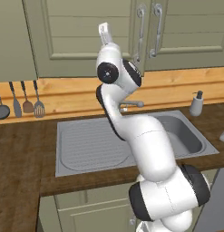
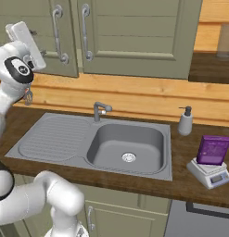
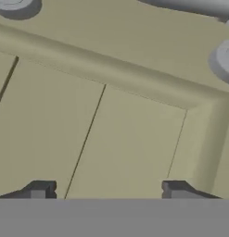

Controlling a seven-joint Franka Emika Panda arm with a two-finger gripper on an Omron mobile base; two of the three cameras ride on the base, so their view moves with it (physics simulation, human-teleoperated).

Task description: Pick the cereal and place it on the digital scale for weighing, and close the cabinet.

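We see the cereal (image 2: 213,150), a small purple box, standing upright on the digital scale (image 2: 209,173), which sits on the wooden counter (image 2: 190,152) near its right end, to the right of the sink (image 2: 51,139) and just in front of the grey soap dispenser (image 2: 185,121). The cabinet (image 2: 134,41) hangs on the wall above the sink, and from both base views the left of its two panelled doors looks slightly ajar, with the curved silver handles (image 2: 85,32) side by side at the middle seam. Our arm (image 1: 131,131) reaches up from the base toward the left door. In the hand view the gripper (image 3: 106,190) faces a door panel (image 3: 111,139) at very close range; the two dark fingertips (image 3: 39,190) stand well apart with nothing between them, so we read the jaws as released and carrying no object. We cannot tell whether the tips touch the door. Four utensils (image 1: 20,104) hang on the wooden backsplash at the counter's left end, and the faucet (image 2: 99,110) rises at the back edge of the sink.
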